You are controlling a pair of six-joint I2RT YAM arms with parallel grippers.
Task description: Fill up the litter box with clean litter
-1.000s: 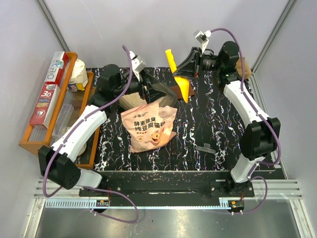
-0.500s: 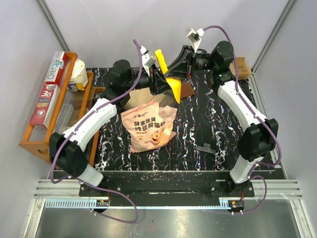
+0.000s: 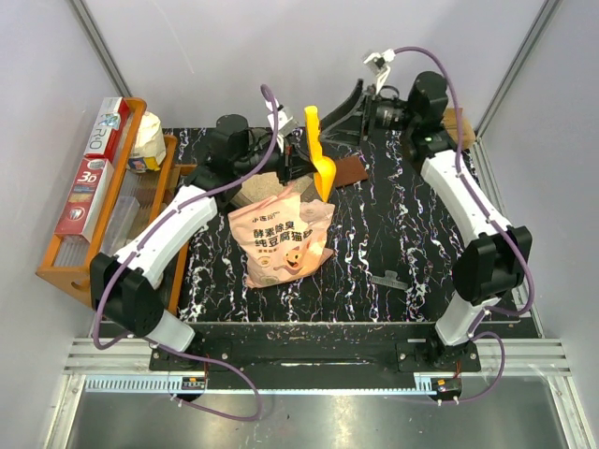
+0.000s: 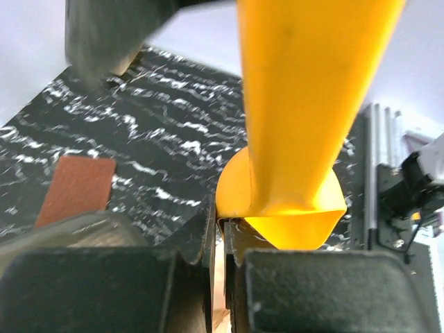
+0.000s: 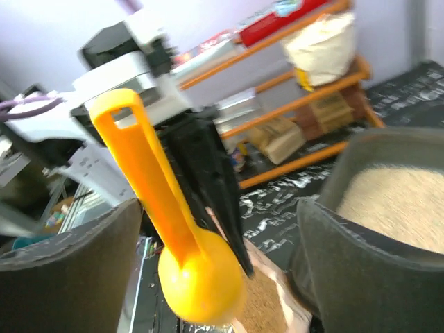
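1. Left gripper point(image 4: 220, 232): I'm seeing its jaws pinched tight on the thin rim of the yellow-orange scoop point(image 3: 318, 154), right at the bowl end.
2. The scoop stands nearly upright in that grip, handle up and bowl down, over the far part of the table point(image 3: 402, 234).
3. Right gripper point(image 5: 218, 215): the jaws are spread wide with nothing between them. Overhead, it sits just right of the scoop's handle and clear of it.
4. On my right wrist camera, the scoop and the left arm's black fingers point(image 5: 208, 180) are straight ahead, beyond my own jaws.
5. Litter box point(image 5: 416, 139): its dark grey rim shows at the right of that same view. It sits on the table near the left gripper.
6. Clean litter point(image 5: 395, 194): a pale beige mass lying inside the box. Overhead I catch only a tan patch beside the left arm.
7. The pink bag point(image 3: 281, 238) stands open mid-table, its top end near the scoop's bowl. I can't tell whether they touch.
8. A flat brown piece point(image 3: 351, 170) lies just right of the bowl.
9. The orange rack point(image 3: 94, 215) stands along the table's left edge.
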